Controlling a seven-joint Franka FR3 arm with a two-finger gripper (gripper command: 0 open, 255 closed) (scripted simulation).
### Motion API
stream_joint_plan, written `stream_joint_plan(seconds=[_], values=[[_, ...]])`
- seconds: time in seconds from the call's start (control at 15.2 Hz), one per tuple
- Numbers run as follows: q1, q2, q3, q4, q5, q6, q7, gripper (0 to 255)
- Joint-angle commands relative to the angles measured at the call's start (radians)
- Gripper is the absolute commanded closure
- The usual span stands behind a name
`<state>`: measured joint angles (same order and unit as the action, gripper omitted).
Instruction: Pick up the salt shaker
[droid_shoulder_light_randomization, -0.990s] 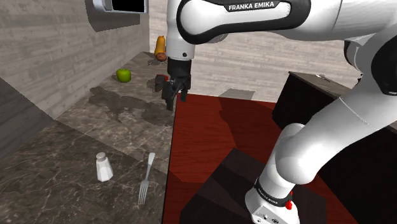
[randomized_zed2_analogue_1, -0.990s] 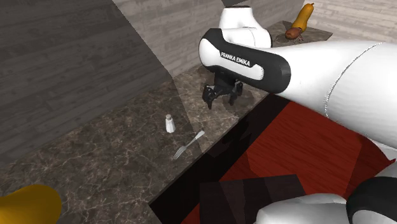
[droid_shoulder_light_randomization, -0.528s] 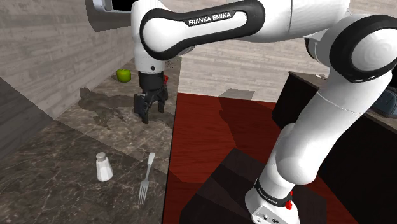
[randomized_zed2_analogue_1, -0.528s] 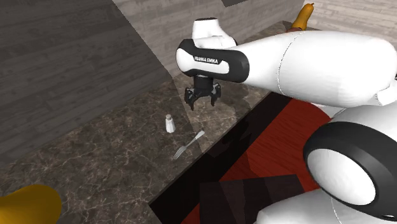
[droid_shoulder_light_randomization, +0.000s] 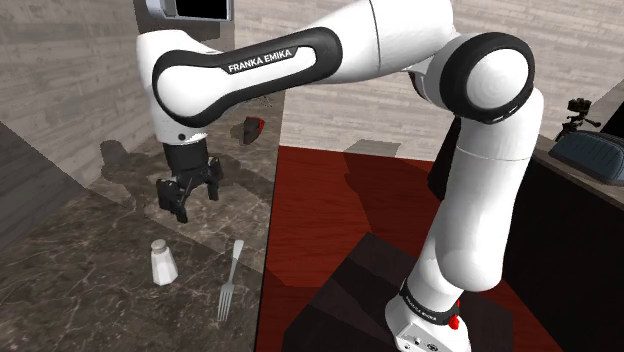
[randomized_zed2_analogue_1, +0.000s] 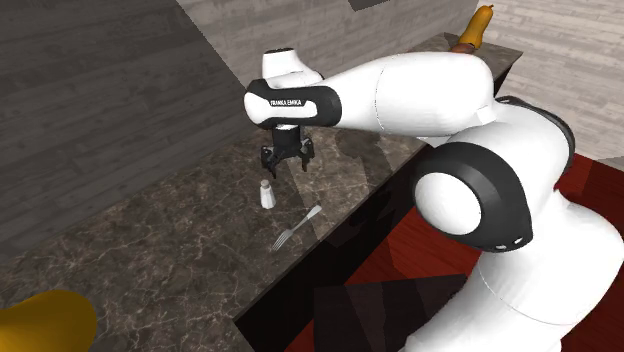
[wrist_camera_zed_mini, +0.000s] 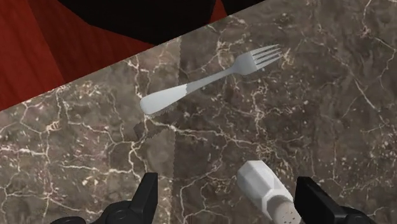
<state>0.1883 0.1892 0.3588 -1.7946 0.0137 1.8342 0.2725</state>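
Salt shaker stands beside fork — jaws spread above.

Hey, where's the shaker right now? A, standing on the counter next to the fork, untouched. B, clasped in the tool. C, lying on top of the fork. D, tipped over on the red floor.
A: the shaker stands upright on the counter beside the fork, and the open tool hovers above it without contact.

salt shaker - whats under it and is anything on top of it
The salt shaker stands on the dark marbled counter; the patch under its base is covered. Nothing rests on its cap. The gripper hangs above it, jaws open, not touching.
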Motion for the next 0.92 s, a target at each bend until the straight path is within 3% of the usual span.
stream_joint_plan(seconds=[0.0, 0.46, 0.86], values=[[0.026, 0.084, 0.008, 0.07, -0.027, -0.004, 0.033, 0], [0.135, 0.386, 0.005, 0.384, -0.112, -0.075, 0.111, 0], [0.136, 0.411, -0.002, 0.342, -0.12, -0.008, 0.111, 0]])
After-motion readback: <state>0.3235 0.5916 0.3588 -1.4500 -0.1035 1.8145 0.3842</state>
